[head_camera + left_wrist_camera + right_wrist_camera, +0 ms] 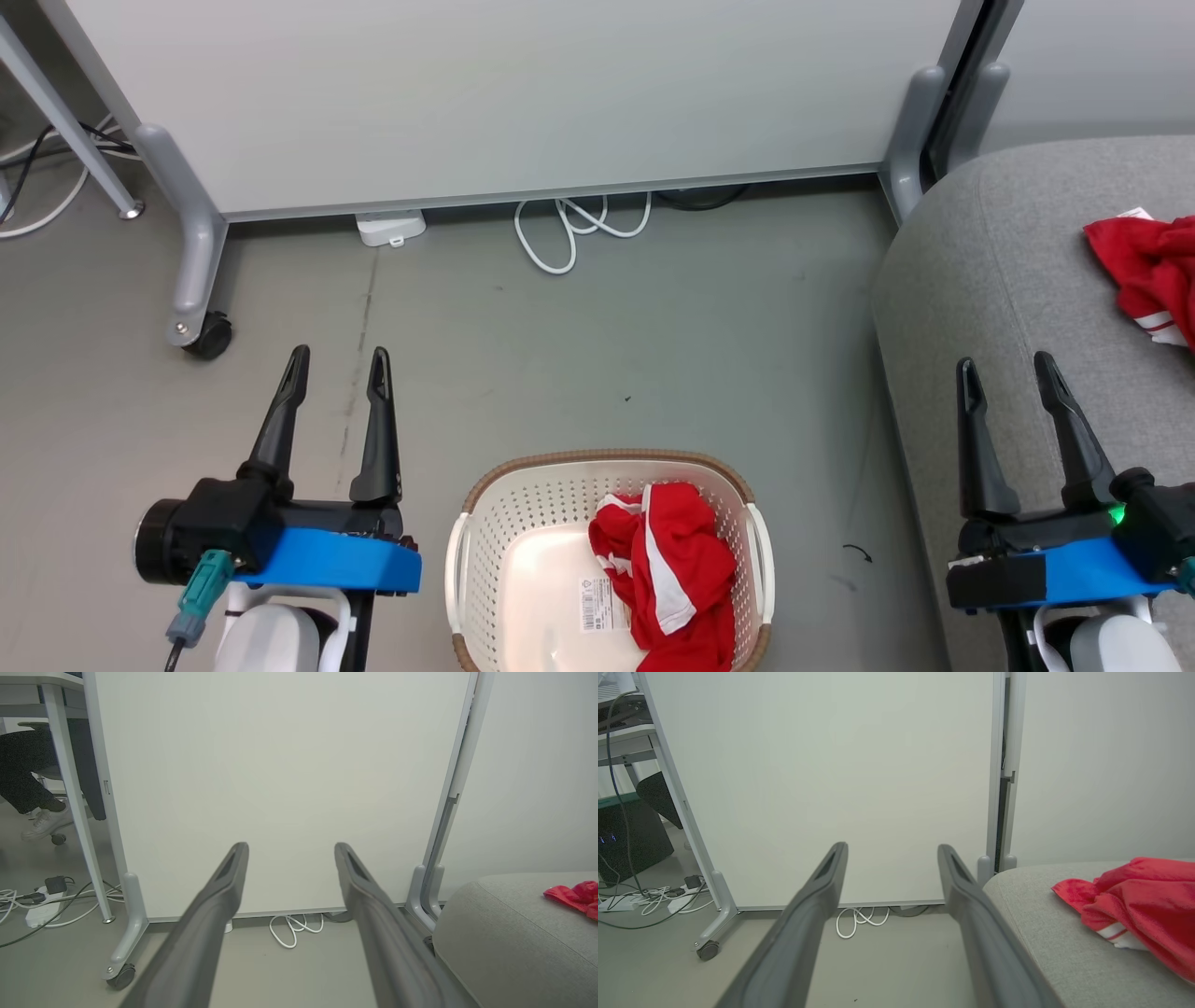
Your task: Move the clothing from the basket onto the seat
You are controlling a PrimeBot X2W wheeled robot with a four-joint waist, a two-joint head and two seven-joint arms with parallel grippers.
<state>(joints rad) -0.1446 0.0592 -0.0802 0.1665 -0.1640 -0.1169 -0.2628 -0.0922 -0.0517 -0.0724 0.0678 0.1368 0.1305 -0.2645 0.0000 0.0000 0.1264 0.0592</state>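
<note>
One red garment (pixel 674 569) with white stripes lies crumpled in the cream basket (pixel 485 523) on the floor at the bottom centre of the head view. A second red garment (pixel 1150 273) (pixel 1139 905) (pixel 575 895) lies on the grey seat (pixel 1008 280) (pixel 1045 933) (pixel 504 933) at the right. My left gripper (pixel 340 364) (pixel 290 849) hovers open and empty left of the basket. Over the seat's front edge my right gripper (pixel 1006 369) (pixel 892 849) stands open, holding nothing, short of the garment there.
A white partition panel (pixel 504 93) on grey castor legs (pixel 191 280) stands ahead. White cables (pixel 569 229) and a small white box (pixel 390 227) lie at its foot. At the far left are a desk leg (pixel 74 812), a power strip, and a seated person's leg and shoe (pixel 44 821).
</note>
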